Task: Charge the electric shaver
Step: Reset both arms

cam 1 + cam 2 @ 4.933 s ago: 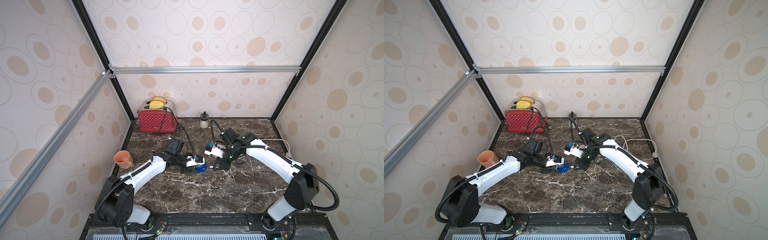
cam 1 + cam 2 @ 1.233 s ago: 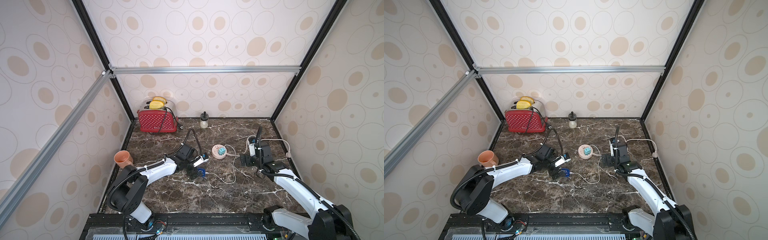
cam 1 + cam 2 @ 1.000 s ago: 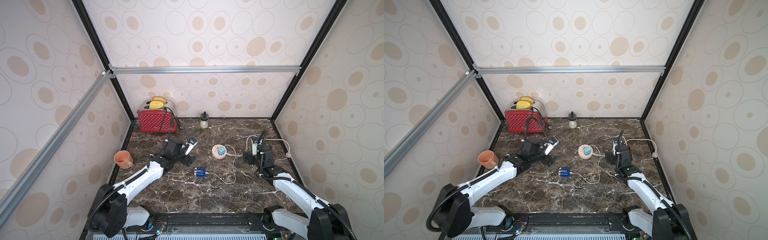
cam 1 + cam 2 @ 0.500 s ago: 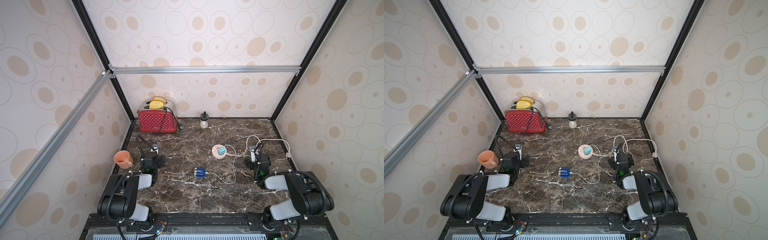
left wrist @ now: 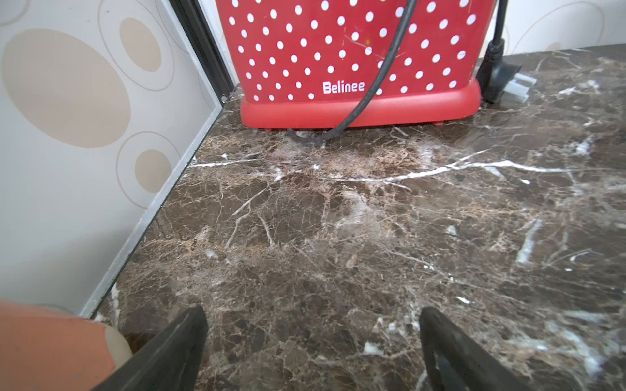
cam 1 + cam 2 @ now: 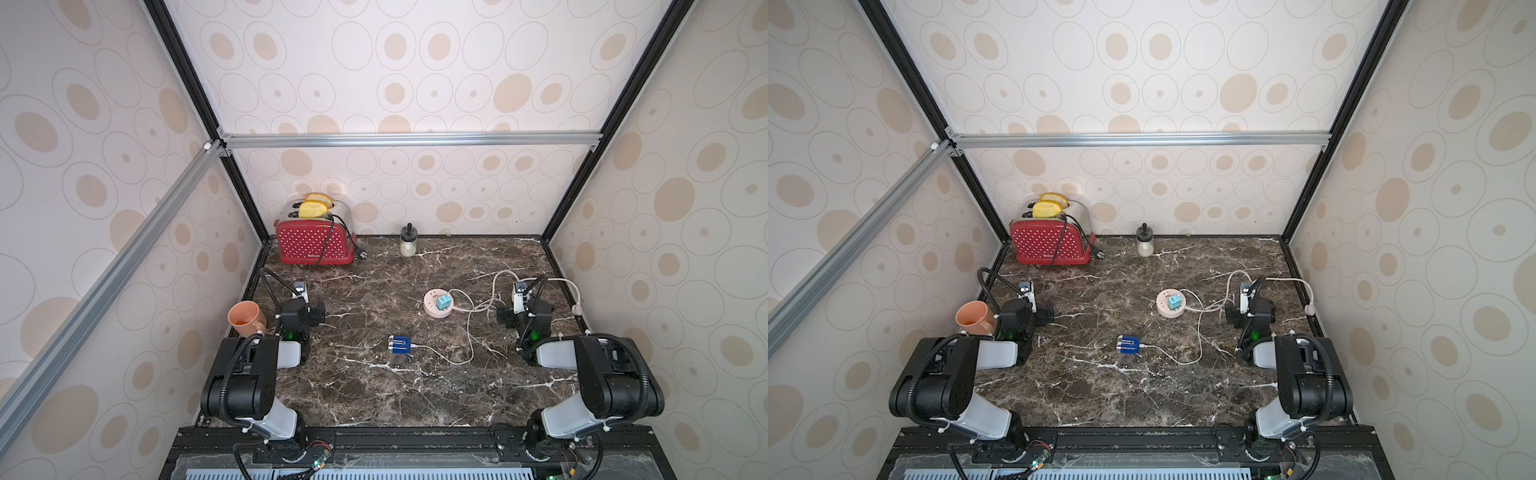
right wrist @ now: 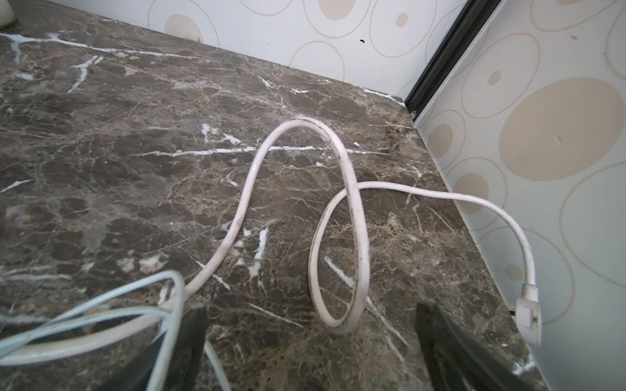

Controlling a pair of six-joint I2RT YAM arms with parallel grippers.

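Observation:
The dark-blue electric shaver [image 6: 399,345] [image 6: 1128,345] lies on the marble top near the middle, and nothing holds it. A thin white cable [image 6: 457,358] runs from its right end to a teal adapter [image 6: 444,301] sitting in the round pink power strip [image 6: 432,309]. My left gripper [image 5: 311,325] [image 6: 302,311] rests folded back at the left side, open and empty, facing the toaster. My right gripper [image 7: 308,325] [image 6: 525,312] sits folded back at the right side, open. The thin cable [image 7: 169,298] crosses in front of one of its fingers [image 7: 189,338].
A red polka-dot toaster [image 6: 313,245] [image 5: 355,57] with bread and a black cord stands at the back left. An orange mug [image 6: 245,318] stands beside my left wrist. A small jar [image 6: 408,241] is at the back wall. The strip's thick white cord [image 7: 338,189] loops near the right wall.
Both arms have pulled back from the middle to folded poses at the front sides. The shaver stays where it was left, with the cable in it.

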